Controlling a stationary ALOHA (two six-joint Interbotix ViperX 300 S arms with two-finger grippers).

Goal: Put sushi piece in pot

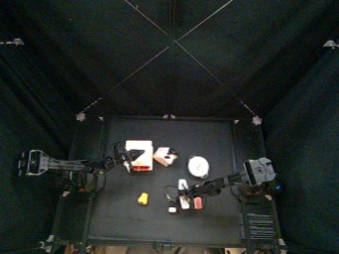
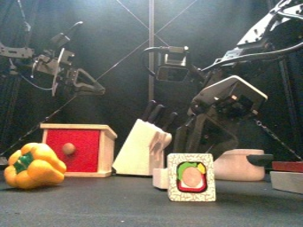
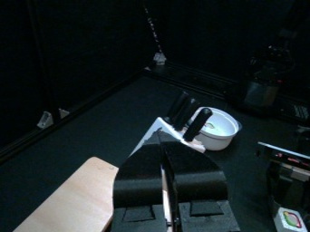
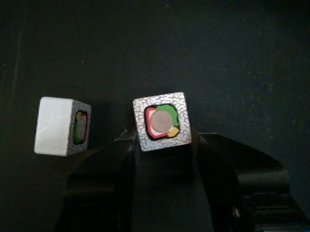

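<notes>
You see no readable writing on anything. Your right gripper (image 4: pixel 162 154) hangs with its jaws spread wide around the sushi piece (image 4: pixel 162 123), not yet gripping; your left gripper (image 3: pixel 168 172) is closed on nothing.

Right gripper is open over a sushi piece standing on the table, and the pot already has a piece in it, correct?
Yes: the left wrist view shows the pot with a piece inside. The right gripper is open over the standing sushi piece.
</notes>
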